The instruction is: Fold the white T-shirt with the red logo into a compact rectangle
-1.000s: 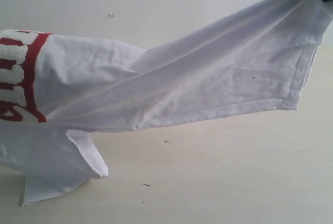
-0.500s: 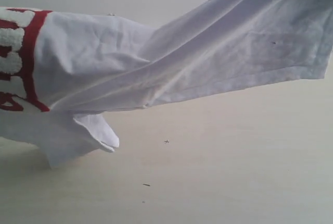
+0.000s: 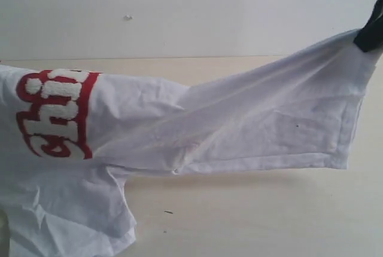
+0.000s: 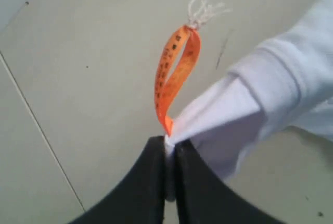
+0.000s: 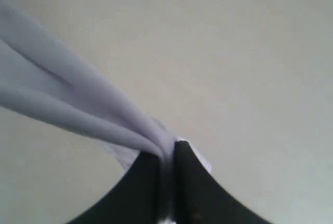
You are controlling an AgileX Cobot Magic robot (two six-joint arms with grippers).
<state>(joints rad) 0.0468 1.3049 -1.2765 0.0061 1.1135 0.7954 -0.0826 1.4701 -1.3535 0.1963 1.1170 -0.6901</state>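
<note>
The white T-shirt [image 3: 239, 125] hangs stretched in the air across the exterior view, above the pale table [image 3: 269, 221]. Its red logo [image 3: 57, 113] shows at the left, turned sideways. A sleeve [image 3: 72, 215] droops at the lower left. My right gripper [image 3: 370, 33] is shut on the shirt's hem corner at the upper right; in the right wrist view the cloth [image 5: 78, 109] is bunched between its fingers [image 5: 169, 153]. My left gripper [image 4: 170, 148] is out of the exterior view; in the left wrist view it is shut on the shirt at the collar, beside the orange neck tag [image 4: 174, 75].
A light wall [image 3: 179, 6] rises behind the table. Small dark specks [image 3: 168, 212] lie on the table under the shirt. In the left wrist view the pale table top [image 4: 62, 78] lies below.
The shirt has come down and shifted right after rising half a second ago. More of the red logo shows now. The right gripper is back in view at the upper right.
</note>
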